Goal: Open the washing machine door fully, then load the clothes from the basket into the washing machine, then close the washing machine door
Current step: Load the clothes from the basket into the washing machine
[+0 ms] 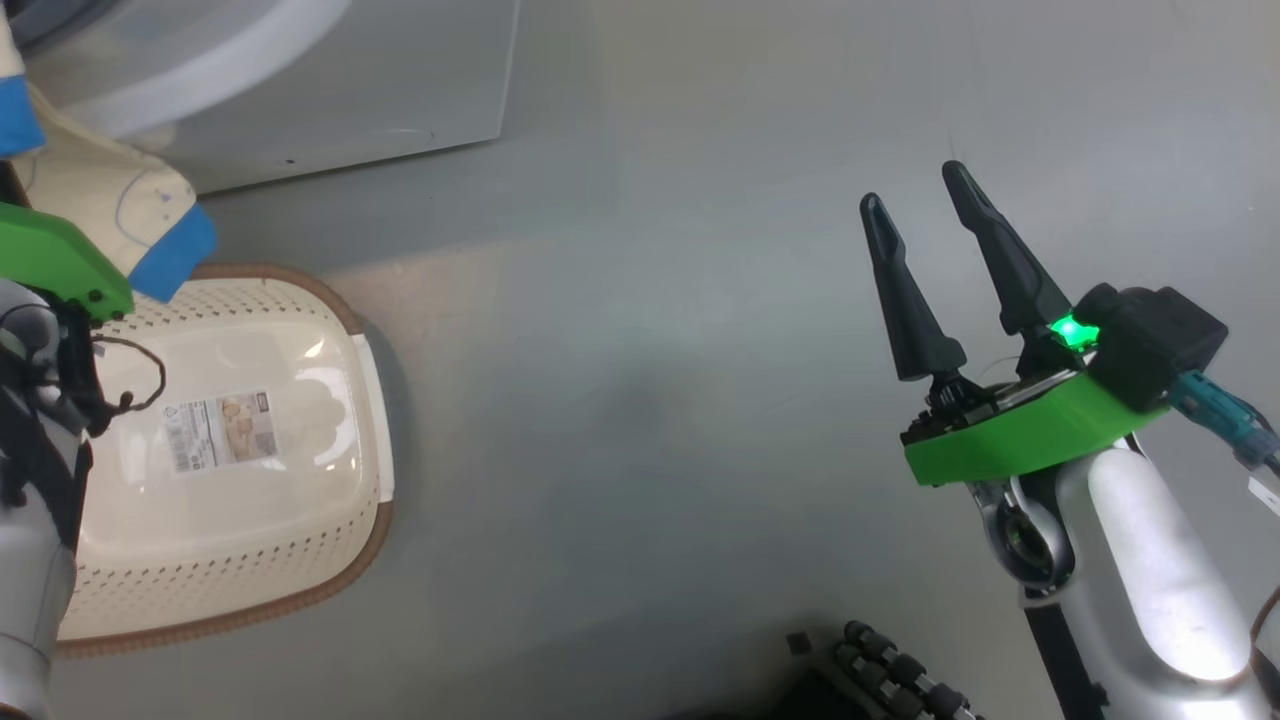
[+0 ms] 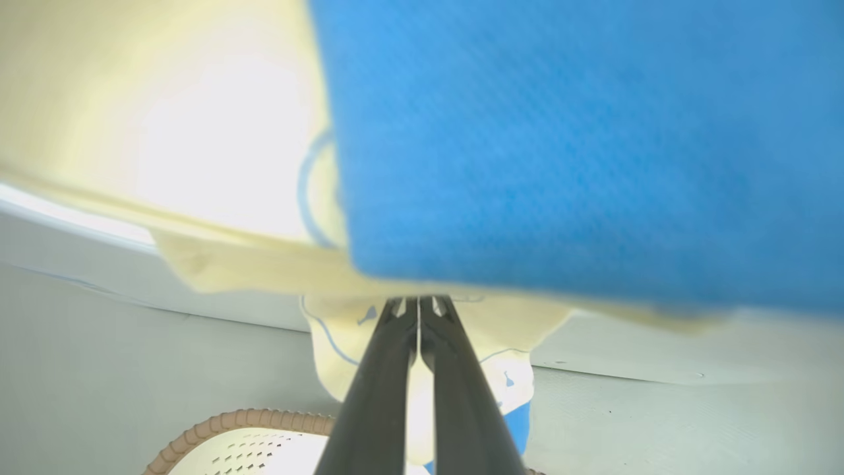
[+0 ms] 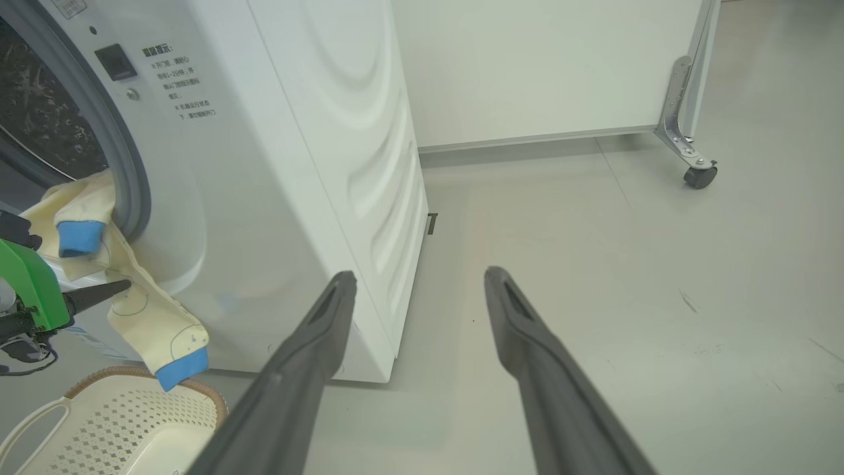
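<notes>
Upper left of the right wrist view: big white front-loading washing machine (image 3: pixel 297 165), drum mouth uncovered. Lower left of the head view: small cream perforated plastic basket with a brown rim (image 1: pixel 250 580) on the grey floor (image 1: pixel 650 400), just below soft cream-yellow clothes with blue cuffs (image 3: pixel 148 316) draped from the grey gasket (image 3: pixel 128 178). Left gripper (image 2: pixel 419 310) clamped on that fabric, dark fingers pressed together; right gripper (image 1: pixel 912 185) at frame right, fingers spread apart, nothing between them.
</notes>
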Tool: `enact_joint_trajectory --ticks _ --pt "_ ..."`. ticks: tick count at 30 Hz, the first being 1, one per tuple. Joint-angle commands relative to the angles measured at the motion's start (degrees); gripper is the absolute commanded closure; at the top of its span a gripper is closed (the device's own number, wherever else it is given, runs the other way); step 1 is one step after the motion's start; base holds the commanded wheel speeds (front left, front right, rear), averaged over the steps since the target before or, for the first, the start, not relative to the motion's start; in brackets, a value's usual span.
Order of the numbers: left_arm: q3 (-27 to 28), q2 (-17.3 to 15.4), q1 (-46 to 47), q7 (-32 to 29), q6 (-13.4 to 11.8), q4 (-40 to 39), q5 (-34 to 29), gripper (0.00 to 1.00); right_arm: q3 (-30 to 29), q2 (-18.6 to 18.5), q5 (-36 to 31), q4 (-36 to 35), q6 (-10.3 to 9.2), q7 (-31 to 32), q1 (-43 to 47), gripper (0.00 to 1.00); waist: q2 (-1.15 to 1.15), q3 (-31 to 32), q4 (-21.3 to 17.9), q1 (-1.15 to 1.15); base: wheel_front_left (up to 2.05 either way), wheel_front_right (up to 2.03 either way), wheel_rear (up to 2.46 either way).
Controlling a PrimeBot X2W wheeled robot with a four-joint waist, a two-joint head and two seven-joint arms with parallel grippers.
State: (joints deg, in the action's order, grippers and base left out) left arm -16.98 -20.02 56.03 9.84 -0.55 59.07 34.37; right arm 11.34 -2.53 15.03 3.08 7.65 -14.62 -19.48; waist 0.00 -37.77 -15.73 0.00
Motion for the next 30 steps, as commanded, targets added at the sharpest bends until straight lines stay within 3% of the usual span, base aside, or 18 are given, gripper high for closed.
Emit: enact_joint_trajectory --ticks 1,9,15,24,30 --pt "1.1 -2.1 -0.7 0.7 -0.3 -1.5 0.3 1.00 0.4 -0.3 -0.4 -1.9 -0.16 -0.4 0.4 0.00 0.00 0.2 0.5 0.00 0.00 0.00 0.00" --pt "0.2 -1.9 -3.0 -1.6 -1.0 -6.8 0.5 1.00 -1.3 -0.3 -1.7 -2.2 -0.16 -0.4 1.4 0.00 0.00 1.4 3.0 0.00 0.00 0.00 0.00" --pt "-0.9 -4.1 -5.0 -8.6 -2.4 -17.8 0.5 1.00 -1.7 -0.3 -2.8 -2.3 -0.16 -0.4 2.0 0.00 0.00 2.3 4.9 0.00 0.00 0.00 0.00" --pt "1.0 -12.5 -8.9 -24.5 -8.3 -42.8 1.9 1.00 -1.5 -0.3 -2.5 -2.2 -0.16 -0.4 1.8 0.00 0.00 2.7 5.5 0.00 0.00 0.00 0.00" --pt "3.5 -18.8 -7.8 -32.9 -11.8 -52.9 2.1 1.00 -0.5 -0.3 -1.2 -2.3 -0.16 -0.4 1.2 0.00 0.00 2.0 3.9 0.00 0.00 0.00 0.00"
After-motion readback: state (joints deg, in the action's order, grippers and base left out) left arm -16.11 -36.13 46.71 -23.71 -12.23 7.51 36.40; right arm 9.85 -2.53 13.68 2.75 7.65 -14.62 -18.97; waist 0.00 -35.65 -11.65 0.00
